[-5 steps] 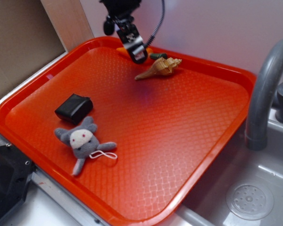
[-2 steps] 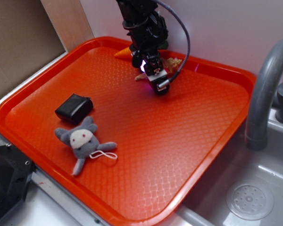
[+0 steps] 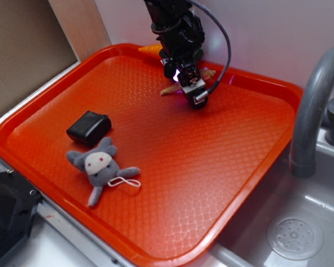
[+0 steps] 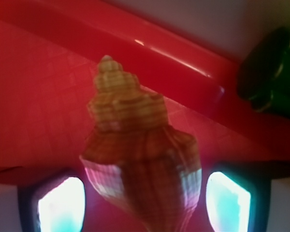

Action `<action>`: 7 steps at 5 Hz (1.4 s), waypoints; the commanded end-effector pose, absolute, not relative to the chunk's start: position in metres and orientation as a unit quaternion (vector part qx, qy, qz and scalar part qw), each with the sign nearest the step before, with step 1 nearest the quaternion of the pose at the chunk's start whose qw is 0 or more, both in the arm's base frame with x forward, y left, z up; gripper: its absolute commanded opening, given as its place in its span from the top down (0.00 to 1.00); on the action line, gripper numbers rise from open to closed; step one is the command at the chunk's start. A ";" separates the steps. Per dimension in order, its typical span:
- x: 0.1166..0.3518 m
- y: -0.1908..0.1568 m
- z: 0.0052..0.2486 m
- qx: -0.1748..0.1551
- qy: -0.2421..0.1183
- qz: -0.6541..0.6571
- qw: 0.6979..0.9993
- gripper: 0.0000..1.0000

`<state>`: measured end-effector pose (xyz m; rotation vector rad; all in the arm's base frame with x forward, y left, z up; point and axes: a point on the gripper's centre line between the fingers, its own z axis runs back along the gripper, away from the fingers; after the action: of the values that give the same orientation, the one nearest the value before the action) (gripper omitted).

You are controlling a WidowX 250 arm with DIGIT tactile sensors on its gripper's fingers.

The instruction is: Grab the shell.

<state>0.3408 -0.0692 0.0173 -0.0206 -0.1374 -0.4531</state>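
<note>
The gripper [image 3: 196,97] had swung across and dropped low over the shell [image 4: 140,164], which lay near the tray's [image 3: 250,167] far rim. Fingers [image 4: 63,205] stood wide, straddling it, not yet closed — lined up nicely.

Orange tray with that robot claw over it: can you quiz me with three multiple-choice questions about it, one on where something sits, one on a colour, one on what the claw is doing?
1. Where does the shell lie?
A. near the tray's far rim
B. in the sink
C. on the grey plush toy

2. What colour is the plush toy?
A. green
B. grey with a pale face
C. yellow

3. How does the gripper stand?
A. shut on the black pouch
B. raised far above the tray
C. open, fingers either side of the shell

Answers: 1 A, the rim runs just behind the shell. 2 B, seen in the exterior view. 3 C, the wrist view shows a lit pad on each side, with gaps.
</note>
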 end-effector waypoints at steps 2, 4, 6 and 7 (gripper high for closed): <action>0.349 -0.087 0.010 -0.003 -0.097 -0.271 0.958 1.00; 0.327 -0.077 0.053 0.024 0.002 -0.234 0.972 1.00; 0.287 -0.056 0.114 -0.033 0.048 -0.176 0.983 1.00; 0.249 -0.068 0.141 -0.025 0.052 -0.168 0.984 1.00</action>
<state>0.2456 -0.0544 0.1225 -0.0565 0.1685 -0.3260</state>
